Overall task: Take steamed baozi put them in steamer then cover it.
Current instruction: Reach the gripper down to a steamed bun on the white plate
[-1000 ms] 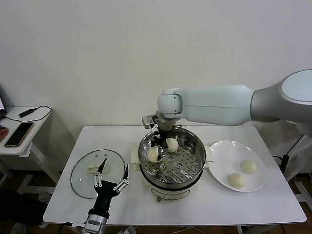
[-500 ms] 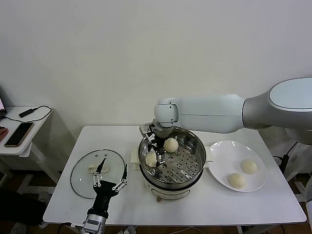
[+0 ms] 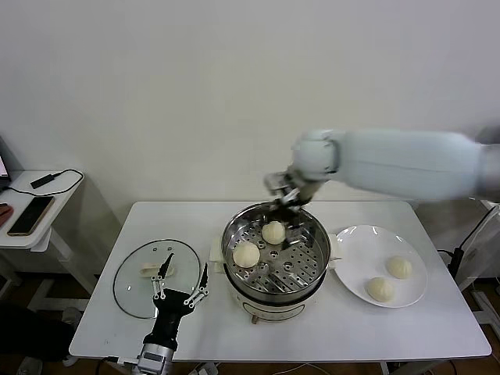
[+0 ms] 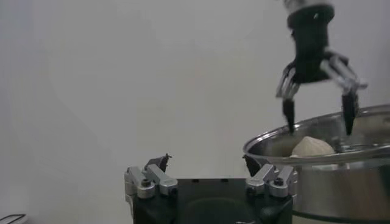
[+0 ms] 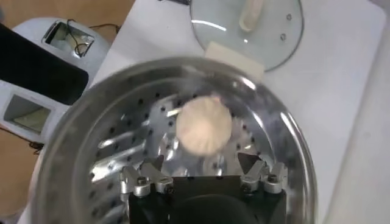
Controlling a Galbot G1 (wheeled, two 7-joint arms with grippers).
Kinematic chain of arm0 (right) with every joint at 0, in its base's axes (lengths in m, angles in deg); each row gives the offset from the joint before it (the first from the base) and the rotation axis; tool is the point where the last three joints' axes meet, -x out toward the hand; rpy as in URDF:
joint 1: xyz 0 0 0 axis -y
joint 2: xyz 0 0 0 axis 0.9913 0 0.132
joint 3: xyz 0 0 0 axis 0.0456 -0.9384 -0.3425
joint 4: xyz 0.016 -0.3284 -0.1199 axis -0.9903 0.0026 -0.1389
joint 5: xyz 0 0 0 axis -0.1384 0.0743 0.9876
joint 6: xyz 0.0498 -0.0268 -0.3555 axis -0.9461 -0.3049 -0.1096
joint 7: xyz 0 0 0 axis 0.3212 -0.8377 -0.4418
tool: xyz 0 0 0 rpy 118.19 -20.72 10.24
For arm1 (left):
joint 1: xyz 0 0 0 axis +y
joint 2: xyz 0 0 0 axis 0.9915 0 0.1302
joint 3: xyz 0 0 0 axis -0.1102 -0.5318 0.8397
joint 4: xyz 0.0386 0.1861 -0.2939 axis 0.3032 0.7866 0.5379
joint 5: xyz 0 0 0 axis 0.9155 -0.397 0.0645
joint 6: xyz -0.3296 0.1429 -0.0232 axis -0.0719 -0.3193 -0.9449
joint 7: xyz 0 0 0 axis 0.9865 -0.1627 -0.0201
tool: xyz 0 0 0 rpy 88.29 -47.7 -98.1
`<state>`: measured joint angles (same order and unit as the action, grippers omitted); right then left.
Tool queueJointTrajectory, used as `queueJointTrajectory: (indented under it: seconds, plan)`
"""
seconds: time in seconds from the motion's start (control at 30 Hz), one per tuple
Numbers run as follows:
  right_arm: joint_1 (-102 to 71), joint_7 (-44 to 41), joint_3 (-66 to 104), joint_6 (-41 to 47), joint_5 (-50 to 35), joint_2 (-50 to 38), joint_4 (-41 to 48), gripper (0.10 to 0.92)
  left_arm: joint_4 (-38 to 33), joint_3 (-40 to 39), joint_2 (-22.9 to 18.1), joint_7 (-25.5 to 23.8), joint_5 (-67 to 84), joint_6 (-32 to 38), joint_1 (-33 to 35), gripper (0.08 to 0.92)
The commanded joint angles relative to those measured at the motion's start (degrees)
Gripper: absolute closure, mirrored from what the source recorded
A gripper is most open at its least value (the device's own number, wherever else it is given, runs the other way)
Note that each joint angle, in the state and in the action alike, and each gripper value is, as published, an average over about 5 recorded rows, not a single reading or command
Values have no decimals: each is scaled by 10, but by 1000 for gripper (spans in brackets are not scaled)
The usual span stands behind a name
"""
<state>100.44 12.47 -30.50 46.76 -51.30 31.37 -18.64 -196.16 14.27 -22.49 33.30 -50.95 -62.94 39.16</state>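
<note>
So the right gripper (image 3: pixel 291 209) had just let go of the second baozi (image 3: pixel 246 254) in the steamer (image 3: pixel 273 291) mid-frame and lifted away, jaws wide open, leaving two on the plate (image 3: pixel 355 250) at right, left gripper (image 3: pixel 178 277) parked open lower left.

cream-white baozi (image 3: pixel 246 254), shiny perforated steel steamer (image 3: pixel 312 286), white plate (image 3: pixel 361 258)

Head looks down; both wrist views share the steamer (image 3: pixel 273 262).

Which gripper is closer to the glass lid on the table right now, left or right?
The left. The left gripper, fingers open, hovers over the glass lid's near edge. The right gripper, also open, hovers over the steamer's far rim, well away from the lid.
</note>
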Motion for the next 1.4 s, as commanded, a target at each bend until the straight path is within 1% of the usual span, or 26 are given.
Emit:
queueJointTrajectory:
  seconds: [0.03,0.17,0.33,0.57,0.77,0.9,1.13,1.4]
  plan:
    - [18,-86,15,-68,93,-205,-20,203,-5,-2,0,0,-6,-1,2,177]
    - [-25,-95,12,-105,130,-254,20,203,-15,-7,0,0,-9,-4,5,177]
    - [-81,-89,15,-123,157,-277,51,203,-19,-9,-4,1,-12,-5,7,177]
    - [-250,-25,105,-121,199,-283,75,203,-15,-13,-6,3,-18,-3,11,177]
    - [-382,-6,226,-117,220,-262,117,203,-19,-10,-5,4,-19,-5,16,177]
    - [-426,-2,265,-116,224,-238,145,203,-21,-7,-5,4,-20,-7,18,177]
    - [-445,-1,287,-116,230,-196,184,203,-16,-4,-6,5,-20,-8,20,177]
    - [-433,-9,282,-114,227,-172,204,203,-12,-2,-5,6,-19,-9,16,177]
